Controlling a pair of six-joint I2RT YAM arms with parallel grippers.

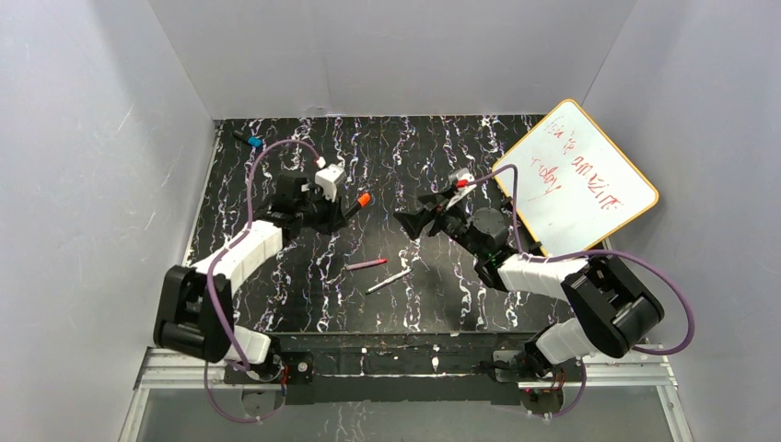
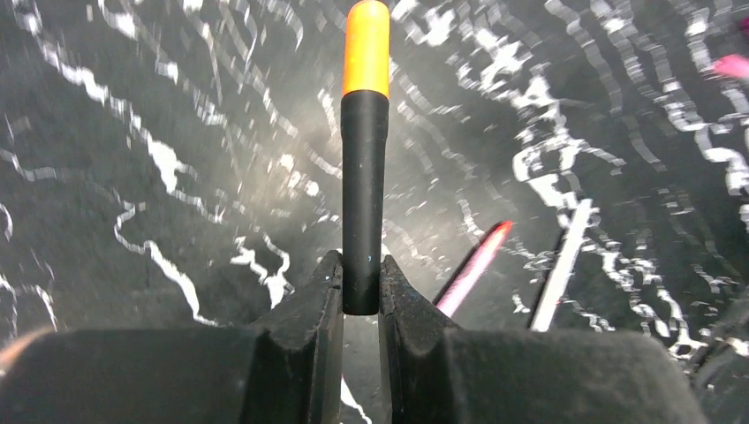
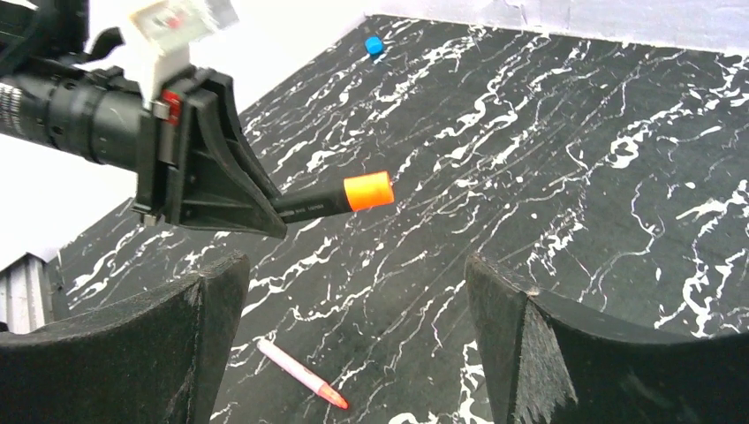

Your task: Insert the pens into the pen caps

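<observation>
My left gripper (image 1: 347,209) (image 2: 360,267) is shut on the black pen (image 2: 364,194) near its bare end and holds it above the table. The pen's orange end (image 1: 365,199) (image 3: 367,190) points toward my right gripper (image 1: 413,215) (image 3: 353,340). That gripper is open and empty, a short way from the orange end. The magenta-purple pen (image 1: 366,265) (image 2: 472,268) and the white-grey pen (image 1: 388,281) (image 2: 561,265) lie side by side on the table between the arms. A pink pen with a red tip (image 3: 300,373) lies below my right jaws. A blurred pink bit (image 2: 733,66) may be a cap. No other loose caps show.
A small black blue-ended item (image 1: 250,142) (image 3: 375,44) lies at the table's far left corner. A whiteboard (image 1: 576,175) with red writing leans at the far right, close behind the right arm. Grey walls enclose the black marbled table (image 1: 396,147).
</observation>
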